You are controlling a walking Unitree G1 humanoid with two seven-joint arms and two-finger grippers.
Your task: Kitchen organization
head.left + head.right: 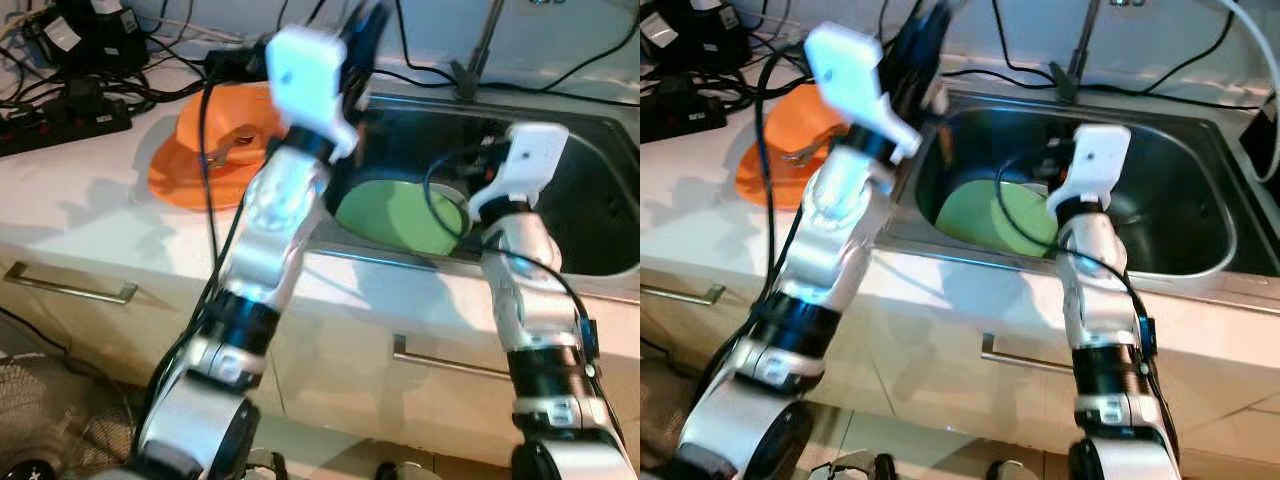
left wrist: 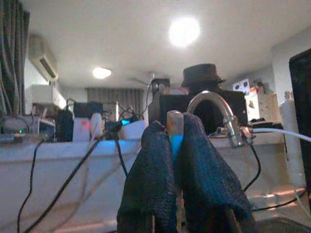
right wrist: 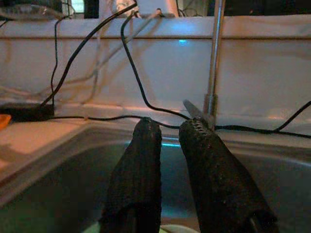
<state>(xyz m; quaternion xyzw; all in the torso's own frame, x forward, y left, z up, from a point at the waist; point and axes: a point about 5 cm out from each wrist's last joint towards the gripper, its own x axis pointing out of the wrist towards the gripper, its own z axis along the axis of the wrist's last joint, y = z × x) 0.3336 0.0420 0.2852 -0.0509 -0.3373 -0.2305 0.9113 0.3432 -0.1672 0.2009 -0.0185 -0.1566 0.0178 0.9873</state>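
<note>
Both arms at the steel sink (image 1: 1200, 265).
Your left gripper (image 2: 176, 145), raised, clamps a slim wooden-tipped utensil (image 2: 175, 127); your right gripper (image 3: 167, 138) hovers, fingers slightly apart, above the green plate (image 1: 395, 215).

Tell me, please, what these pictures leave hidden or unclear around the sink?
- Left tool: motion-blurred in the eye views; what it pinches stays unidentifiable in the left wrist view.
- Green plate in the sink: partly covered by the right arm.
- Object on the orange plate: too blurred to name.
</note>
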